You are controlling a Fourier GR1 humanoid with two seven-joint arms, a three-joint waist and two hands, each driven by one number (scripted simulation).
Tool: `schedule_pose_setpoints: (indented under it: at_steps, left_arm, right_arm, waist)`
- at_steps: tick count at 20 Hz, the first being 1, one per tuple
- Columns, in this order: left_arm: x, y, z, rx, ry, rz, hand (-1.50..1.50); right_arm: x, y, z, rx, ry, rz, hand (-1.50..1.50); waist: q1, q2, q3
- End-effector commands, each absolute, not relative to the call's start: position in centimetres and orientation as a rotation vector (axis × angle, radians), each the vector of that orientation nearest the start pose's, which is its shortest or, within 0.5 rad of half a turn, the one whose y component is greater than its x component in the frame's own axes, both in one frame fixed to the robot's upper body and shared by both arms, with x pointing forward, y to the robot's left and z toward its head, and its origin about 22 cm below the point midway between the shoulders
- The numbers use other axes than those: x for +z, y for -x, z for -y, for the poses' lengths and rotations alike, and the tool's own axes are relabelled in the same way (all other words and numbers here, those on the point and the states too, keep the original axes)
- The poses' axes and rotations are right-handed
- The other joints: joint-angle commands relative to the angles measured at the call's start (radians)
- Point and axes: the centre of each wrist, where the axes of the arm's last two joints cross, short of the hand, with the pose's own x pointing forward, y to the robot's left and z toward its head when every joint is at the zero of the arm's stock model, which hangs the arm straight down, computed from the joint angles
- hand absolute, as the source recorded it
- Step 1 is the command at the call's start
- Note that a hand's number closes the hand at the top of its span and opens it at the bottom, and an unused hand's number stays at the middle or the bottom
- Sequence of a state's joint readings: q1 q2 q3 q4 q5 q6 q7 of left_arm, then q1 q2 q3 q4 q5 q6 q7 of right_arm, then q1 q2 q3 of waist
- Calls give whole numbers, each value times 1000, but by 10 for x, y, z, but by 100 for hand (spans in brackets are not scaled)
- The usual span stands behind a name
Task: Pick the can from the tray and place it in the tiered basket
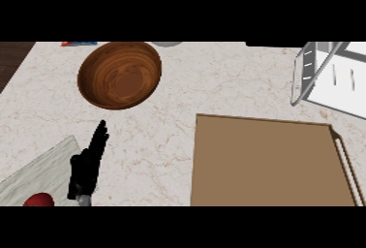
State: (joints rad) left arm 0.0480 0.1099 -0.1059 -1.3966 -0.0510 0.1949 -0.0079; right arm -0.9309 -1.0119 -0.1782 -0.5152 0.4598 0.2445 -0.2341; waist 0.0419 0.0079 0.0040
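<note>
Lowest, at seven o'clock, my left hand point(87, 164) rests with fingers straight, holding nothing. No can shows on the tray point(268, 164); cans are usually light, stiff, slick, best taken round the sides.

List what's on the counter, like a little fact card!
tray: brown tray, nothing showing on it
bowl: wooden bowl, upper left
basket: wire basket, far right
left robot hand: left robot hand, fingers straight, holding nothing
right robot hand: not in view
red thing: red object, bottom left, partly cut off
can: not visible

Brown wood-grain bowl point(119, 75); tan tray point(268, 162); veined counter point(214, 82)
</note>
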Motion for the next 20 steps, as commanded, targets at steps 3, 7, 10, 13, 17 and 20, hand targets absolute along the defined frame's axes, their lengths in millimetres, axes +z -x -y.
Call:
schedule_pose_setpoints:
  at_steps: [3,7,10,13,17,20]
  left_arm:
    - [-52,-209,-237,-56,-219,1321,0]
    - [-50,-230,-235,-49,-212,1317,0]
    - [-40,-227,-244,-59,-234,1326,0]
    - [-58,-215,-239,-68,-225,1314,0]
    - [-54,-224,-224,-50,-226,1333,0]
    - [-48,-216,-228,-62,-210,1318,0]
  right_arm:
    - [228,-366,502,578,1023,1360,150]
    - [215,-365,507,504,901,1401,150]
    - [208,-383,487,398,727,1394,-150]
    - [189,-381,488,318,626,1419,-150]
    - [210,-383,490,161,515,1529,-150]
    - [226,-377,499,57,471,1579,-150]
  waist:
    - [6,6,-2]
    - [-3,11,-1]
    - [10,11,-1]
    - [5,12,-1]
    - [-4,9,-1]
    - [9,10,0]
